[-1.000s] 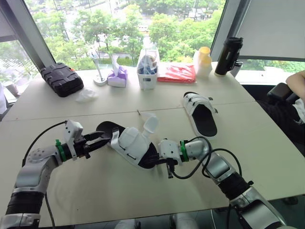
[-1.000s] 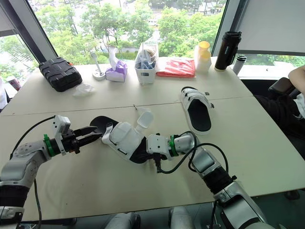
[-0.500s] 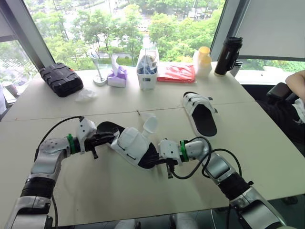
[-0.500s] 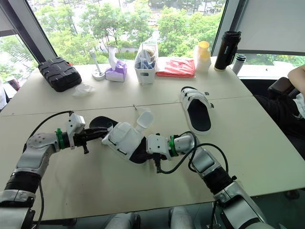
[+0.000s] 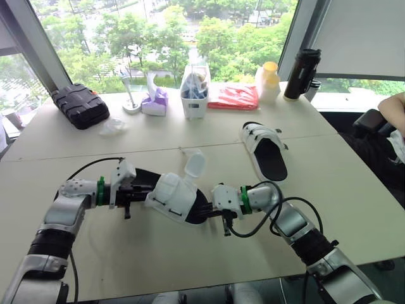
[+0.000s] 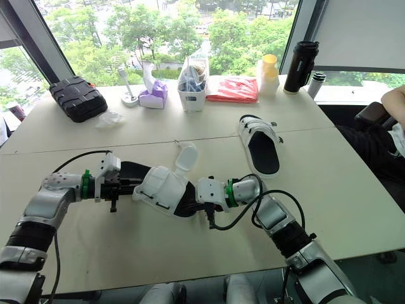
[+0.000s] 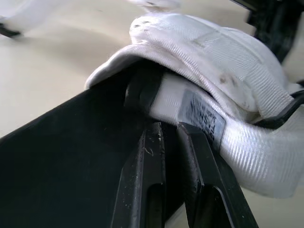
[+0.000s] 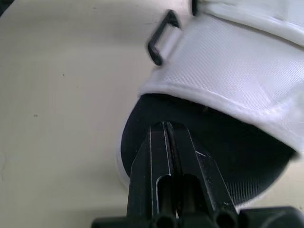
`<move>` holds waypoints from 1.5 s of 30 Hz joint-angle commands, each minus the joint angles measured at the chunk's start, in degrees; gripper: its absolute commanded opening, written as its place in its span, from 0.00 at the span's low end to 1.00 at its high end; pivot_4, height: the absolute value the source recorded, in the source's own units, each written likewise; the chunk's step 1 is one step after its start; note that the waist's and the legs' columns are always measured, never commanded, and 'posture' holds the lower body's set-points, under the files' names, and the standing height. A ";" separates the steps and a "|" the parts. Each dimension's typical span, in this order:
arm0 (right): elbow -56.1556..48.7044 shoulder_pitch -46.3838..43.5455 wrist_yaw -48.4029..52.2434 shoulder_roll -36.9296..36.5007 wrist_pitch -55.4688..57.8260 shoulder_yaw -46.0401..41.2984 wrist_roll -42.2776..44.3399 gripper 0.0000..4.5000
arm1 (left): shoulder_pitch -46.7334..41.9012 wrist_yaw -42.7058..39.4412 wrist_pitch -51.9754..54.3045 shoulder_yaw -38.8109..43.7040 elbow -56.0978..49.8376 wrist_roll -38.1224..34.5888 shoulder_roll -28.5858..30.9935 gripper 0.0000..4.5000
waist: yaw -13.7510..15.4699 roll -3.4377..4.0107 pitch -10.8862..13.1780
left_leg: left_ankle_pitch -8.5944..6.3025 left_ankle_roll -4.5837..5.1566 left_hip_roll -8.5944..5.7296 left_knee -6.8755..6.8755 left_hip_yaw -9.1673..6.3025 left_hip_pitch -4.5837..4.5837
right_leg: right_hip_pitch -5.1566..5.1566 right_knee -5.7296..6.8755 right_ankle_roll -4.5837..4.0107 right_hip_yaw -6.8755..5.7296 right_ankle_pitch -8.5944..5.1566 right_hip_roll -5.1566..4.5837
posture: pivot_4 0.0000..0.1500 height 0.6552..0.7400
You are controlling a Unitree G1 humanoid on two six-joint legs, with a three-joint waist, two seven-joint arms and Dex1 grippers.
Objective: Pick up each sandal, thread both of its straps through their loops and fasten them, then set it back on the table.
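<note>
1. The tabletop [image 5: 354, 190] is a pale beige surface made of panels that meet at thin seams. It stands against a wide window [image 5: 158, 31] that looks out on green trees.
2. Along the window edge we see a black case [image 5: 80, 104], a purple tissue box [image 5: 155, 101], a white caddy [image 5: 195, 92], a red packet [image 5: 235, 97], a yellow-capped bottle [image 5: 269, 82] and a black flask [image 5: 298, 75].
3. The near sandal [image 5: 177, 197] lies between the two arms, with one white strap [image 5: 195, 164] standing free and upright.
4. The left end effector [image 7: 169, 127] is closed to a slim gap on the heel of the sandal's black sole.
5. The right end effector [image 8: 164, 125] has its fingers pressed flush together, with the tips at the toe end.
6. The far sandal [image 5: 266, 151] rests flat on the tabletop, well apart from the near one and toward the right side.
7. A person's arm [image 5: 395, 104] shows at the right edge.
</note>
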 commanded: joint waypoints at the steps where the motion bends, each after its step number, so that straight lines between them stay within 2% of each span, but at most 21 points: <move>1: 0.52 -0.04 0.32 -0.86 0.61 -0.42 -0.62 0.00 | 2.45 -3.42 5.70 -0.18 -6.94 -3.48 2.88 0.11 | -0.02 0.00 0.00 | 0.00 0.00 0.01 0.00 0.00 0.00 | 0.00 0.00 0.00 -0.01 0.00 0.01 | 1.00 1.00; 12: 2.02 -1.24 1.36 -1.08 -0.07 -0.71 -0.23 0.00 | 10.46 0.08 11.32 3.26 -17.68 -6.36 5.77 0.11 | 0.07 0.01 0.01 | -0.01 0.01 0.06 0.00 0.00 0.00 | 0.00 -0.01 -0.01 0.01 0.00 0.00 | 1.00 1.00; 17: 1.97 -1.27 1.68 -0.95 -0.17 -0.61 -0.25 0.00 | 12.51 2.54 10.06 6.65 -17.77 -5.83 7.36 0.11 | 0.13 0.01 0.01 | -0.01 0.02 0.07 0.00 0.00 0.00 | 0.00 -0.01 -0.01 0.01 0.00 0.00 | 1.00 1.00; 24: 1.85 -1.09 1.95 -0.95 -0.21 -0.62 -0.21 0.00 | 20.73 1.62 7.31 11.97 -22.66 -6.20 12.40 0.11 | 0.06 0.02 0.01 | -0.02 0.02 0.11 -0.03 0.02 0.01 | -0.01 -0.03 -0.01 0.03 -0.01 -0.03 | 1.00 1.00; 33: 1.97 -0.97 2.32 -0.51 -0.64 -0.26 -0.44 0.00 | 21.91 4.66 -1.71 13.47 -26.69 -5.14 9.23 0.11 | 0.15 0.02 0.01 | -0.02 0.03 0.11 -0.02 0.01 0.02 | 0.01 -0.02 -0.02 0.01 -0.01 -0.02 | 1.00 1.00; 35: 2.15 -1.06 2.37 -0.49 -0.85 -0.21 -0.49 0.00 | 21.34 3.87 -3.74 12.87 -26.33 -4.47 9.85 0.23 | 0.15 0.01 0.01 | -0.02 0.03 0.10 -0.02 0.02 0.02 | 0.01 -0.03 -0.02 0.01 -0.01 -0.02 | 1.00 1.00; 37: 2.31 -1.21 2.42 -0.47 -1.03 -0.18 -0.57 0.00 | 20.74 2.28 -6.42 12.20 -25.79 -3.62 10.88 0.40 | 0.16 0.01 0.01 | -0.02 0.03 0.10 -0.02 0.02 0.01 | 0.01 -0.03 -0.02 0.01 -0.01 -0.02 | 1.00 1.00; 42: 2.73 -1.54 2.39 -0.38 -1.35 -0.18 -0.78 0.00 | 19.76 -3.18 -11.53 10.41 -24.49 -2.79 13.82 0.97 | 0.10 0.02 0.02 | -0.02 0.03 0.09 -0.03 0.03 0.02 | 0.01 -0.03 -0.02 0.01 -0.01 -0.01 | 1.00 1.00; 45: 2.93 -1.68 2.35 -0.32 -1.45 -0.19 -0.85 0.00 | 18.86 -4.84 -14.27 9.53 -23.52 -2.26 14.51 0.97 | 0.10 0.02 0.02 | -0.02 0.03 0.09 -0.03 0.04 0.01 | 0.01 -0.03 -0.03 0.01 -0.01 -0.01 | 1.00 1.00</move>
